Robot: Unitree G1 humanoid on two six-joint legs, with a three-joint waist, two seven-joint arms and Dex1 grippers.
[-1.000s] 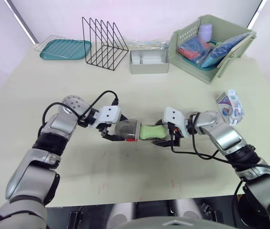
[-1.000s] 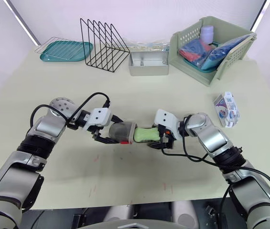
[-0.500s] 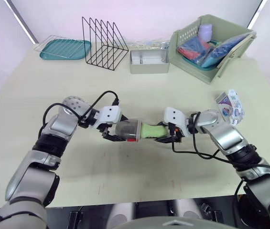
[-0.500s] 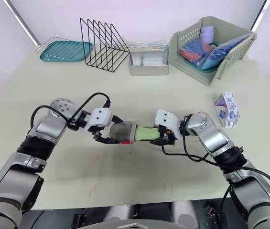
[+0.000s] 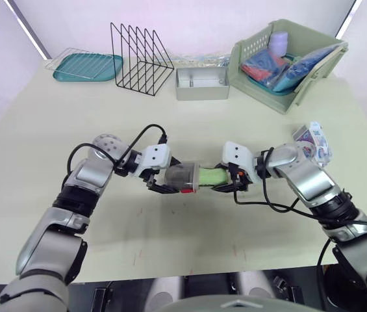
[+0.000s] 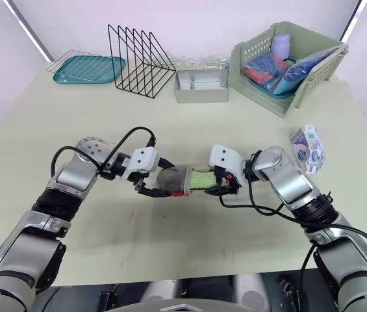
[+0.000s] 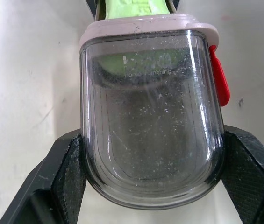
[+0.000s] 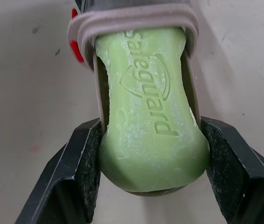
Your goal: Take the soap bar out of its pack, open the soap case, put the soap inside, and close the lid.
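My left gripper is shut on the clear grey soap case, which lies on its side just above the table with its pink rim and red latch toward the right arm. My right gripper is shut on the green soap bar, whose far end sits inside the case mouth. In the left wrist view the case is clamped between both black fingers. In the right wrist view the soap fills the rim opening, gripped at its near end. The blue-and-white soap pack lies at the table's right edge.
Along the back stand a teal tray with a wire grid, a black wire rack, a metal box and a green basket with packets. Bare tabletop lies in front of both arms.
The two grippers have come together. The soap, already at the case mouth a second ago, now has its end inside the case mouth. The left arm has shifted slightly right.
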